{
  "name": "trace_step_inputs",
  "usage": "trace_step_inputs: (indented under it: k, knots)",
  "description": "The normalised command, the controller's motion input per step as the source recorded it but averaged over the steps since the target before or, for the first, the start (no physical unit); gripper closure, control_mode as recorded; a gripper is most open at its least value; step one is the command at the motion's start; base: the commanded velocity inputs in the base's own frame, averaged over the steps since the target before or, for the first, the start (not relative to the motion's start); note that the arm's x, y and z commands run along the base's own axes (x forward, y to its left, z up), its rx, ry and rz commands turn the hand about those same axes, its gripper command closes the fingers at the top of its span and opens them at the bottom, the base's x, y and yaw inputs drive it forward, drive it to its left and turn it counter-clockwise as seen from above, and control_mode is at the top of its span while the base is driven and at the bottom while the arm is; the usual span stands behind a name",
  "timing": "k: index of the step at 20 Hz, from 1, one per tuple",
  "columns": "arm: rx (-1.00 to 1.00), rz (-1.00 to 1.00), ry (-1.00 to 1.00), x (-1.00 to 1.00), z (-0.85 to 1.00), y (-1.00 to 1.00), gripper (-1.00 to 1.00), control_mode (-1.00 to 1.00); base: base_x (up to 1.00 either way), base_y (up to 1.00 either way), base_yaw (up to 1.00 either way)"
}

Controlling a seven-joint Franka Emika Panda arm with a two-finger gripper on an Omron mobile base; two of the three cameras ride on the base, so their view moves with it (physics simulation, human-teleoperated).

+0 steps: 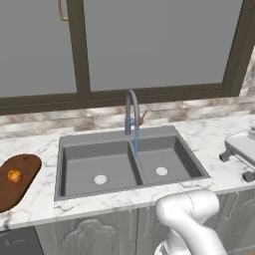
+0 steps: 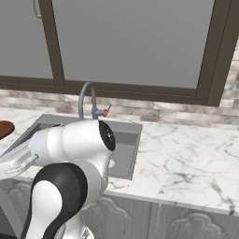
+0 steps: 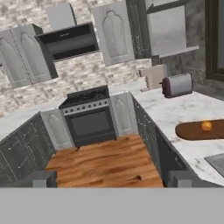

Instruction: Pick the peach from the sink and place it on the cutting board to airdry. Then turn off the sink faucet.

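Observation:
The peach (image 1: pixel 14 176) lies on the dark reddish-brown cutting board (image 1: pixel 20 187), on the marble left of the sink (image 1: pixel 74 149). Both grey basins hold nothing but their white drains. A thin blue stream of water falls from the gooseneck faucet (image 1: pixel 131 110), and its small reddish lever (image 1: pixel 142 119) sticks out to the right. In the hand view my gripper (image 3: pixel 111 181) is open with nothing between its fingertips (image 3: pixel 43 178). It points along the counter's left end, with the cutting board (image 3: pixel 192 131) and the peach (image 3: pixel 206 126) at the right. The faucet (image 2: pixel 86 100) rises behind my arm.
A toaster (image 3: pixel 177 84) stands on the counter beyond the board, and a stove (image 3: pixel 89 116) sits further off across a wooden floor. The marble right of the sink is bare. A dark-framed window runs behind the faucet.

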Motion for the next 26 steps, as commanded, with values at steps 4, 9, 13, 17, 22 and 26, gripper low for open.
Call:
trace_step_inputs:
  k: [4, 9, 13, 17, 22, 26]
  knots:
    - [0.22, 0.21, -0.03, 0.00, -0.01, -0.03, -1.00, -1.00, 0.00, 0.00, 0.00]
    - [0.06, 0.11, -0.05, 0.00, -0.07, 0.00, -1.00, -1.00, 0.00, 0.00, 0.00]
    - [0.02, 0.03, -0.06, 0.00, -0.12, -0.08, -1.00, -1.00, 0.00, 0.00, 0.00]
    - [0.07, 0.00, -0.09, 0.00, -0.15, -0.19, -1.00, -1.00, 0.00, 0.00, 0.00]
    - [0.13, -0.02, -0.01, 0.16, -0.01, -0.21, -1.00, -1.00, 0.00, 0.00, 0.00]
    - [0.10, 0.00, 0.00, 0.36, 0.00, -0.18, -1.00, -1.00, 0.00, 0.00, 0.00]
